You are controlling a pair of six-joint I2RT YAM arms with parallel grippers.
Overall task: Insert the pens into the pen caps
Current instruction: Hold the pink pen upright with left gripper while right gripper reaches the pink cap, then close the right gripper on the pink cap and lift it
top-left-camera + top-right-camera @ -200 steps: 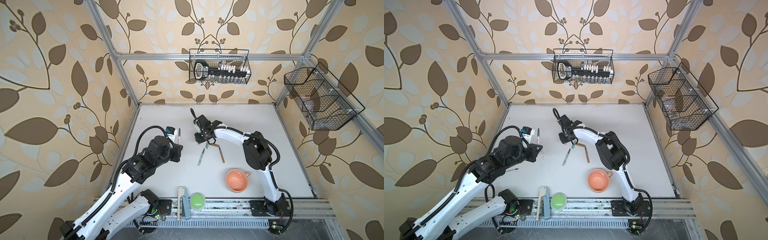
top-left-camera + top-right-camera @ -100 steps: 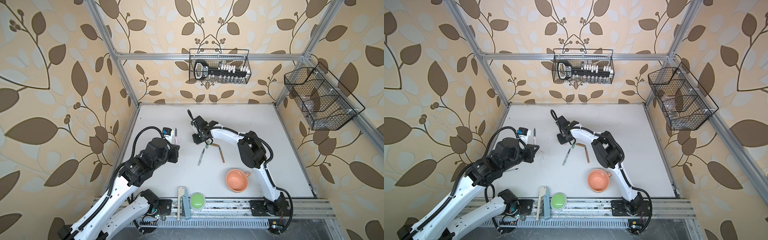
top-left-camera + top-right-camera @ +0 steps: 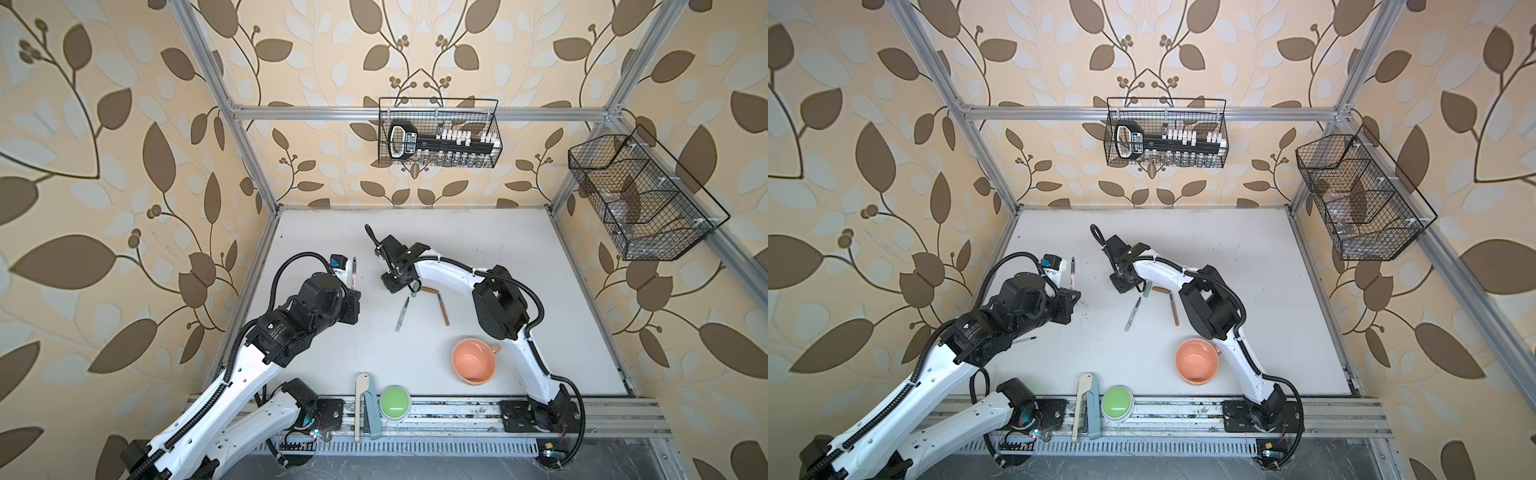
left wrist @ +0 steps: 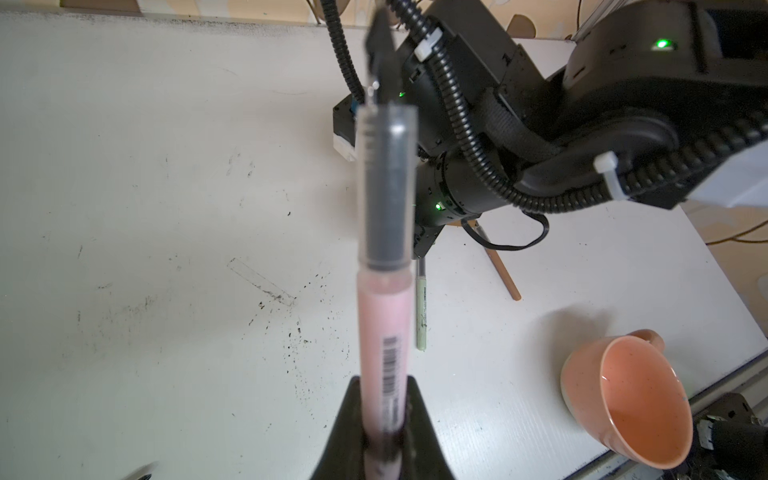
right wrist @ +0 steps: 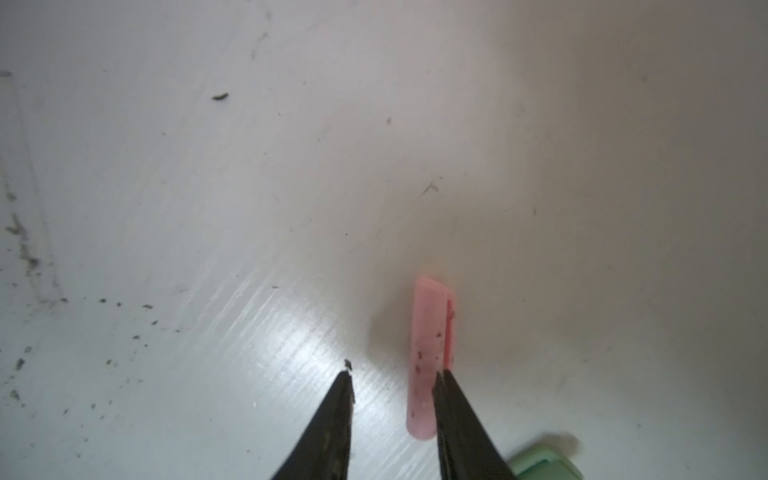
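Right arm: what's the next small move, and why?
Probably nudge the right end effector sideways to centre the pink cap between its fingers before closing. The cap lies off-centre, overlapped by one finger, only partly in the open gap. The left end effector holds the pink pen, ready for it.

**Both arms, as we see them.** The long links of the left arm point(image 3: 245, 378) and right arm point(image 3: 446, 270) wear smooth white shells. Between the links sit black cylindrical joint housings point(image 3: 500, 307). Black ribbed conduit point(image 4: 460, 124) runs alongside each arm, fastened with white zip ties point(image 4: 607, 166). We note green status lights point(image 4: 661, 43) on the right arm's housings, small white lettering point(image 3: 274, 328) on a left joint, and a blue-and-white module point(image 3: 338, 264) at the left wrist. Each arm ends in a black base plate point(image 3: 519, 415). Left claw point(image 4: 383, 386) and right claw point(image 5: 394, 372) have black fingers tapering to narrow tips
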